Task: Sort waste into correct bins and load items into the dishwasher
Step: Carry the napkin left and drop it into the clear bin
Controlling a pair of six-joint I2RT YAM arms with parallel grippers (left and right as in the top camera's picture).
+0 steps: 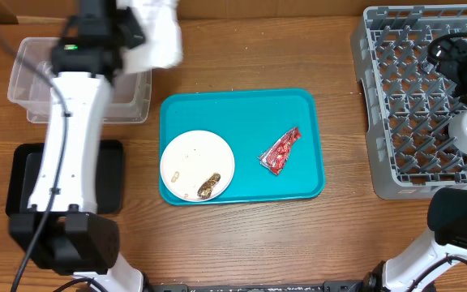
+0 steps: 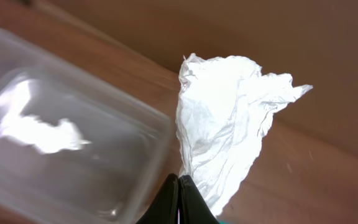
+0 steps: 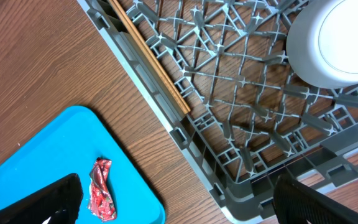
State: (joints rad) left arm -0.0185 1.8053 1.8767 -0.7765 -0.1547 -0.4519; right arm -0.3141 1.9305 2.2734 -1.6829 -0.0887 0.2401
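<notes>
L tool (image 2: 179, 186) shut on napkin (image 2: 222, 137), just beside tub (image 2: 107, 180); R tool (image 3: 179, 202) wide open, empty, by rack (image 3: 241, 124).

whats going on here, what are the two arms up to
The left claw is shut on a crumpled white napkin, holding it up just beside the clear tub, not yet dropped in. The right claw hangs open and empty above the grey dish rack, which already holds a white dish and chopsticks. On the teal tray sit a white plate with a brown food lump, and a red wrapper.
</notes>
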